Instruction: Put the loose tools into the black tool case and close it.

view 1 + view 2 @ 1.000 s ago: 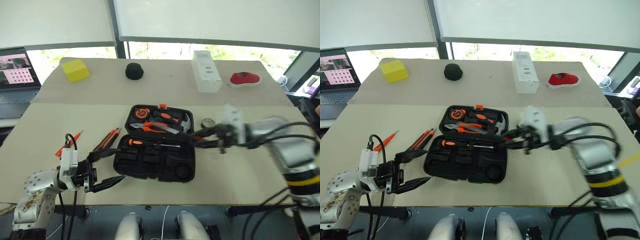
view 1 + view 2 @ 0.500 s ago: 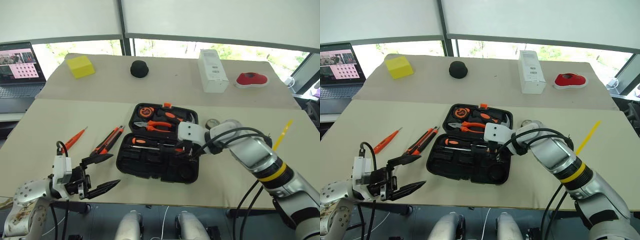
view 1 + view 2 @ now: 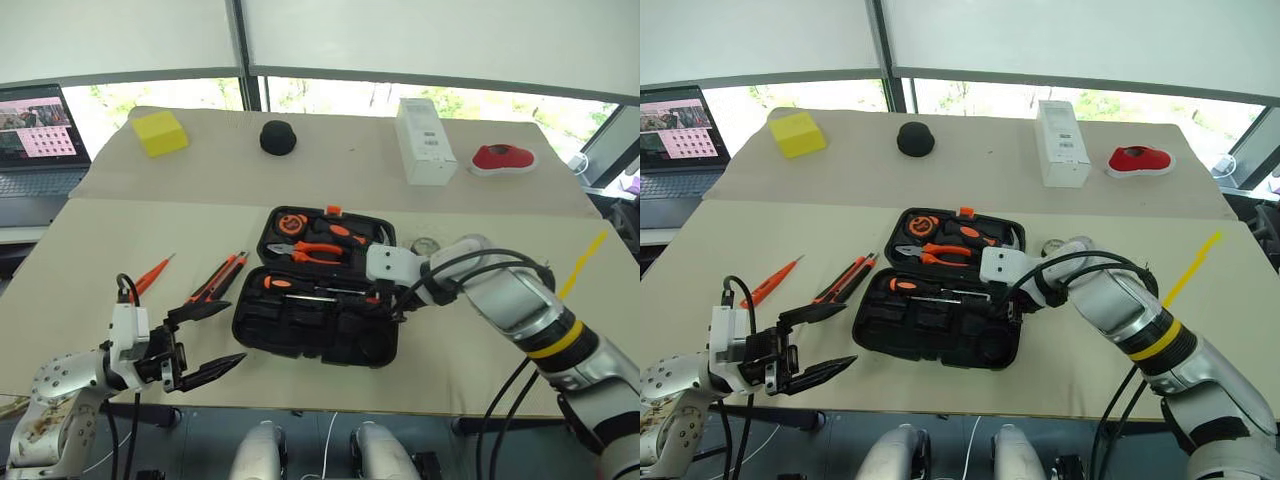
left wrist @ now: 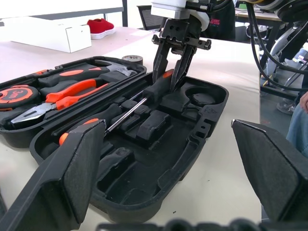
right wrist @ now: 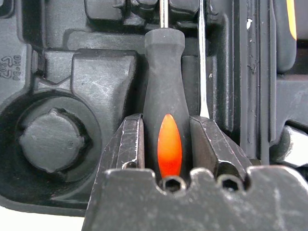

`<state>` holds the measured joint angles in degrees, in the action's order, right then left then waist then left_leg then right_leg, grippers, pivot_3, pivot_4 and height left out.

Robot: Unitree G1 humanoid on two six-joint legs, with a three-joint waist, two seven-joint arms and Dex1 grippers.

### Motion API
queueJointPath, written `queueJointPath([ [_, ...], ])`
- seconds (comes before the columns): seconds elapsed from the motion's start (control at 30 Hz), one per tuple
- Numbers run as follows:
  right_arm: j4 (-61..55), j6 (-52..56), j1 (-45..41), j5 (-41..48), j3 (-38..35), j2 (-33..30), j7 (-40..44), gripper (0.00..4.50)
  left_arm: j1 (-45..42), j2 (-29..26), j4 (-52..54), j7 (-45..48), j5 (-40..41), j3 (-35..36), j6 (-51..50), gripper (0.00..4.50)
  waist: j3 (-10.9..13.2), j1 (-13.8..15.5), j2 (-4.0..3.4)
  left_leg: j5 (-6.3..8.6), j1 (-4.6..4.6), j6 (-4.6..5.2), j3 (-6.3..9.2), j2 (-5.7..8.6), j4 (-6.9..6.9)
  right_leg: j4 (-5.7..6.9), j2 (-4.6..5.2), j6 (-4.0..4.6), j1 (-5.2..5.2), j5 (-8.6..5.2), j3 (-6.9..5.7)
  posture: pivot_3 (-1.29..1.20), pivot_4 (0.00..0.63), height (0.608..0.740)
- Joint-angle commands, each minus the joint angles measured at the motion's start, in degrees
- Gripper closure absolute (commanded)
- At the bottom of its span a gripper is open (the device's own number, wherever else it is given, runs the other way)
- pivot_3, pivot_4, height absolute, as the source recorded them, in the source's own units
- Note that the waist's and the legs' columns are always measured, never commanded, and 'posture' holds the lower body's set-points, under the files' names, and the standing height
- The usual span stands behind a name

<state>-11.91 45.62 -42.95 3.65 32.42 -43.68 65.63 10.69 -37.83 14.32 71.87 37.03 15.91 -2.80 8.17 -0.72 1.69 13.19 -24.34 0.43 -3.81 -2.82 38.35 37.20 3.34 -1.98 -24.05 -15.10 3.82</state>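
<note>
your right gripper (image 4: 174, 72) points down into the lower half of the black hinged plastic tool case (image 3: 318, 312), which lies open on the beige table (image 3: 480, 360). its two black fingers (image 5: 129, 144) pinch the black handle with the orange oval inlay of a screwdriver (image 5: 166, 115); the handle sits squarely between the pads, touching both, and its steel shaft runs away from the gripper along a moulded slot. a second black-and-orange-handled screwdriver (image 4: 103, 122) lies in the slot just beside it, its shaft passing close by one finger. the round moulded recess (image 5: 50, 134) on the other side of the held handle is unfilled.

your left gripper (image 3: 205, 340) hovers near the table's front edge, close to the case's left front corner, with its fingers spread wide and nothing between them.

outside the case, to the robot's left, you can see a black-orange utility knife (image 3: 218, 280) and further left a slim all-orange tester screwdriver (image 3: 148, 277) flat on the table. a small dark tape roll (image 3: 424, 246) sits just beside the case's right end, behind your right wrist.

the upper half of the case holds orange-handled pliers (image 3: 318, 250) and an orange tape measure (image 3: 289, 222).
</note>
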Motion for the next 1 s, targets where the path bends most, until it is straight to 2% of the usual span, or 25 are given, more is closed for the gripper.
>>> queueJointPath([
  [0.03, -1.07, 0.93, 0.49, 1.49, -1.45, 0.8, 0.83, 2.5, -0.86, -0.14, 1.58, -0.58, 0.04, -0.31, 0.02, 0.0, 0.0, 0.01, 0.0, 0.0, 0.0, 0.0, 0.0, 0.0, 0.0, 0.0, 0.0, 0.0, 0.01, 0.0, 0.0, 0.0, 0.15, 0.74],
  [0.2, -0.12, -1.98, -1.12, 4.87, -6.15, 2.21, 3.76, 0.93, -1.29, -0.23, 1.15, -0.92, -0.02, -0.63, 0.11, 0.0, -0.01, -0.08, 0.01, 0.0, 0.0, 0.0, 0.0, 0.0, 0.0, 0.0, -0.03, 0.0, 0.01, 0.0, 0.0, 0.0, 0.15, 0.74],
  [0.37, 0.01, -2.21, -1.95, 9.84, -10.87, 0.59, 8.22, 0.93, -1.14, -0.29, 1.05, -1.25, -0.02, -0.62, 0.15, 0.0, 0.0, -0.15, 0.01, 0.0, 0.0, 0.0, 0.03, -0.03, -0.01, 0.01, -0.06, 0.01, 0.0, 0.0, 0.0, 0.0, 0.15, 0.74],
  [0.5, 4.15, -8.1, 0.35, 11.45, -14.07, 5.09, 5.62, 1.99, -1.21, -0.18, 0.63, -1.33, -0.06, -0.69, 0.25, 0.0, 0.0, -0.13, 0.02, 0.0, 0.02, 0.0, 0.02, -0.02, 0.0, 0.01, -0.05, 0.0, 0.03, 0.01, 0.0, 0.0, 0.15, 0.74],
  [0.7, 9.66, -17.8, 4.46, 8.13, -12.67, 10.1, 2.37, 4.01, -1.95, 0.13, 0.24, -1.6, -0.51, -1.29, 0.3, 0.0, 0.0, -0.13, 0.02, 0.0, 0.0, 0.0, -0.06, -0.01, 0.0, 0.04, -0.06, 0.0, 0.02, 0.01, 0.01, 0.0, 0.15, 0.74],
  [0.73, 10.19, -18.74, 4.87, 7.61, -12.3, 10.39, 2.18, 4.46, -2.03, 0.16, 0.19, -1.6, -0.56, -1.3, 0.3, 0.0, 0.0, -0.1, 0.02, -0.01, 0.0, -0.01, -0.09, -0.01, 0.0, 0.04, -0.05, 0.0, 0.02, 0.01, 0.01, 0.0, 0.15, 0.74],
  [1.0, 14.75, -24.94, 8.1, 3.07, -8.62, 11.81, 1.75, 4.46, -2.18, 0.18, 0.32, -1.78, -0.66, -1.28, 0.31, 0.0, -0.01, -0.1, 0.02, -0.01, 0.07, -0.01, -0.25, -0.02, 0.03, 0.06, -0.07, -0.01, 0.09, 0.02, 0.0, 0.0, 0.15, 0.74],
])
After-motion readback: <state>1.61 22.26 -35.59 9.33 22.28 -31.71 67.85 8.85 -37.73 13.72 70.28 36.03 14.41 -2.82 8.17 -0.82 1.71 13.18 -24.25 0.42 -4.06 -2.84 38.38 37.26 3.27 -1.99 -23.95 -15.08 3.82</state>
